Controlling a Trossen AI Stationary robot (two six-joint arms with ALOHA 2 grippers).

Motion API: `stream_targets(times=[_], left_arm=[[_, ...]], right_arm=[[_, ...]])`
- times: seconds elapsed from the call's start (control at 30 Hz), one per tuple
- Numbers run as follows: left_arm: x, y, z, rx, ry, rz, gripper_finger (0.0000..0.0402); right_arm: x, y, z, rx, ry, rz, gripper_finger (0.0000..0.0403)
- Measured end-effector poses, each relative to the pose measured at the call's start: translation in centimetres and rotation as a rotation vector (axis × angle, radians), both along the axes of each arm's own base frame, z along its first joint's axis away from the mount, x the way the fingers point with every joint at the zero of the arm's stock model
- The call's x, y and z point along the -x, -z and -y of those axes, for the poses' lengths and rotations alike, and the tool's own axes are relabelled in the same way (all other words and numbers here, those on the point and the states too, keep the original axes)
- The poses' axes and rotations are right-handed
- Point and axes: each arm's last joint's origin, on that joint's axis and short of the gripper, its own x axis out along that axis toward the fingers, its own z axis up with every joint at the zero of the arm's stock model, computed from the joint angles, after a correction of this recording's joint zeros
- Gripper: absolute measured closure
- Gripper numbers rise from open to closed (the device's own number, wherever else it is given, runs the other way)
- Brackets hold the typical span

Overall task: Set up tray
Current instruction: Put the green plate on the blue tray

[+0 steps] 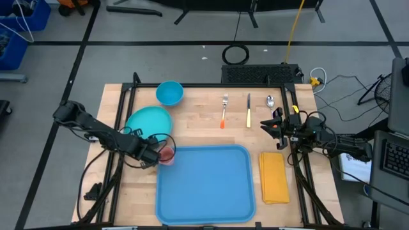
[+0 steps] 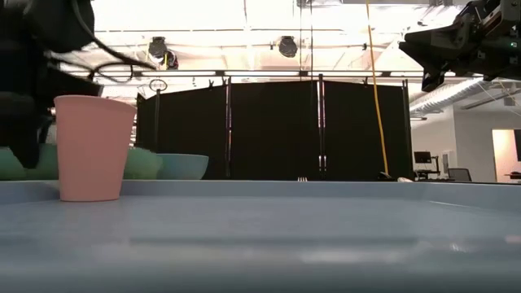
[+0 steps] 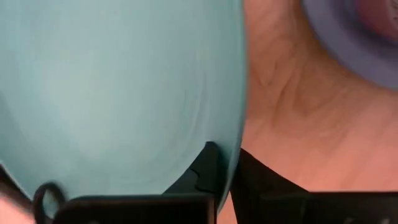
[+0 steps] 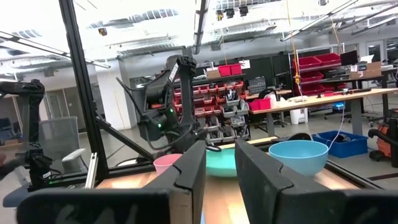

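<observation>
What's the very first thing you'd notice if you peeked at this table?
The big light-blue tray in the middle of the wooden table. A pink cup stands at its back-left corner, with the left tool right beside it. A yellow napkin lies to the tray's right, near the raised right tool.

Teal plate (image 1: 149, 119), blue bowl (image 1: 169, 93), fork (image 1: 224, 109), knife (image 1: 248, 110), spoon (image 1: 270, 101), yellow napkin (image 1: 273, 177).

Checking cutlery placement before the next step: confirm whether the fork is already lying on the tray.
No: in the high view the fork lies on the bare wooden table beyond the tray, beside the knife.
</observation>
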Motion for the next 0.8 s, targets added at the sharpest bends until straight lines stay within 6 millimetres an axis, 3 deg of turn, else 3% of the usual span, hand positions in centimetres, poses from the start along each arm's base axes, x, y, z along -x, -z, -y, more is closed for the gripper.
stream_targets(times=[0.33,0.57,0.8], left_arm=[[-0.8,-6.8,1.4,-0.145,-0.053,0.061,0.0394],[-1.8,-11.7,1.9,-0.272,0.024,0.270,0.0394],[-4.0,-16.0,2.9,-0.232,0.119,0.560,0.0394]], right_arm=[[0.0,0.0,0.0,0.000,0.000,0.000,0.0325],[0.0,0.0,0.0,0.000,0.000,0.000,0.0325],[0.0,0.0,0.0,0.000,0.000,0.000,0.0325]])
